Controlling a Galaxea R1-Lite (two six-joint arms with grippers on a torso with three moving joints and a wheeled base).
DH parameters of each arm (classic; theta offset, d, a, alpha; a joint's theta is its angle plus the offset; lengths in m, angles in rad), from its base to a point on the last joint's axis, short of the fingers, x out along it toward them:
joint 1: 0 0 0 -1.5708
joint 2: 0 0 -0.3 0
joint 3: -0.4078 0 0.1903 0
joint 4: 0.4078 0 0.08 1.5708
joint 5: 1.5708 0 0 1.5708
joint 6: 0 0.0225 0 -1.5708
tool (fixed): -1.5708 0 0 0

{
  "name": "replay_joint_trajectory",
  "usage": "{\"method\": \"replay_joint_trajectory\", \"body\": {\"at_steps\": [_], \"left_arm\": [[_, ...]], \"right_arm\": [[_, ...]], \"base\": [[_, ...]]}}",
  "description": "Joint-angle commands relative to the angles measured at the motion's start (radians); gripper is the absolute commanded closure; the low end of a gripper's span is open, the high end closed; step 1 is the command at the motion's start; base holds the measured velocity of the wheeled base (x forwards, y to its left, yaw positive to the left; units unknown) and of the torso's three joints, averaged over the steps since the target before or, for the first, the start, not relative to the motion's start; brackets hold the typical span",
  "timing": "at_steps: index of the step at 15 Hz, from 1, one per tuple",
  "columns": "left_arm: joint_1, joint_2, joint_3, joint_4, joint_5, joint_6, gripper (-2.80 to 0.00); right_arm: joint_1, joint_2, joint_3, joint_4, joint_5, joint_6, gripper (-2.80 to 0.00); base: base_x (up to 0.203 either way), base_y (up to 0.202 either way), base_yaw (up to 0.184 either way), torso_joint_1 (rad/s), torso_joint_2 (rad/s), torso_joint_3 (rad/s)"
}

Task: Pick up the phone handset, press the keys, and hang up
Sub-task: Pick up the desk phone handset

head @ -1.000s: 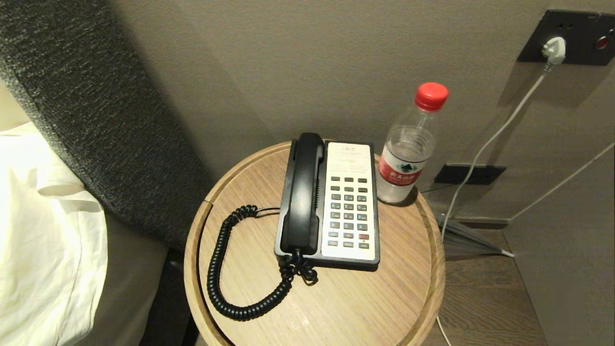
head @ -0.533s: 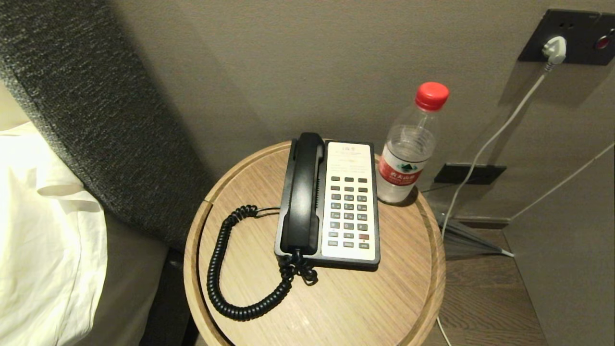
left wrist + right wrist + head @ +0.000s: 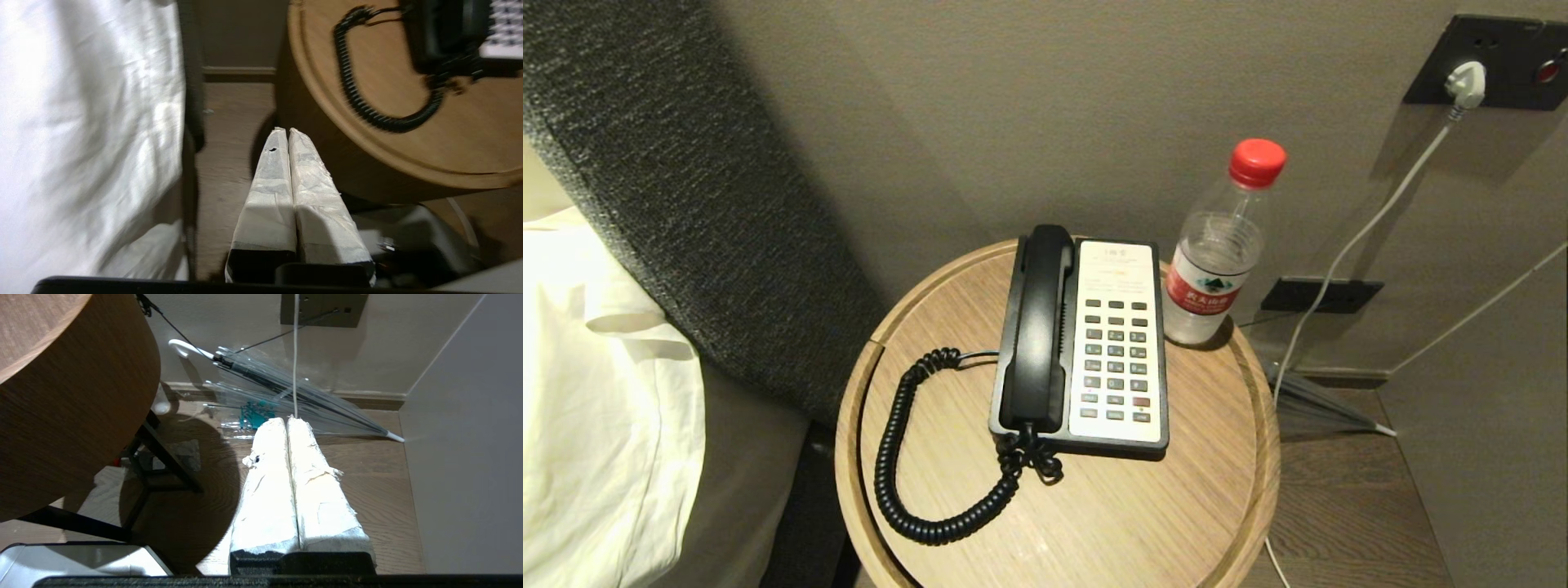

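**Phone sits on its base, both grippers pressed together**

Your left gripper is nearest to you. Its two white-wrapped fingers are pressed together with nothing between them. It hangs over the wood floor, higher than the top of the round wooden table, above the gap between the table and the white bedding. The picture from this wrist is smeary.

Your right gripper is low on the other side of the table. Its white-wrapped fingers are pressed together too, and they hold nothing. Past its tips a clear umbrella lies on the floor by the wall, and a white cable hangs down in front of it.

You see neither arm from the head camera.

On the table top, closest to you, the black curly cord lies in a big loop. It runs up to the near end of the phone handset. The handset lies flat in its cradle on the left side of the phone base. The keys are just to its right on the white panel.

Farther back, a water bottle with a red cap stands upright just beside the right edge of the phone.

Behind that is the wall, with a white plug in a dark socket plate. On the left a dark padded headboard leans beside the bed.
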Motion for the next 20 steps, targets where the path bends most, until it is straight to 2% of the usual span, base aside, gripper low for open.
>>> {"method": "replay_joint_trajectory", "body": {"at_steps": [1, 4, 8, 17, 20], "left_arm": [[-0.002, 0.344, -0.202, 0.050, -0.082, -0.041, 0.00], [-0.014, 0.540, -0.366, 0.090, -0.151, -0.129, 0.00], [-0.056, 0.625, -0.383, 0.097, -0.166, -0.214, 0.00], [-0.179, 0.786, -0.398, 0.066, -0.158, -0.223, 0.00], [-0.207, 0.882, -0.481, 0.058, -0.153, -0.225, 0.00]], "right_arm": [[0.002, 0.000, 0.002, -0.001, 0.000, -0.001, 0.00], [0.000, 0.000, 0.002, -0.001, 0.000, 0.001, 0.00], [0.000, 0.000, 0.002, -0.001, 0.000, -0.001, 0.00], [0.000, 0.000, 0.002, -0.001, 0.000, -0.001, 0.00], [0.000, 0.000, 0.002, -0.001, 0.000, 0.001, 0.00]], "base": [[0.000, 0.000, 0.000, 0.000, 0.00, 0.000], [0.000, 0.000, 0.000, 0.000, 0.00, 0.000], [0.000, 0.000, 0.000, 0.000, 0.00, 0.000], [0.000, 0.000, 0.000, 0.000, 0.00, 0.000], [0.000, 0.000, 0.000, 0.000, 0.00, 0.000]]}}
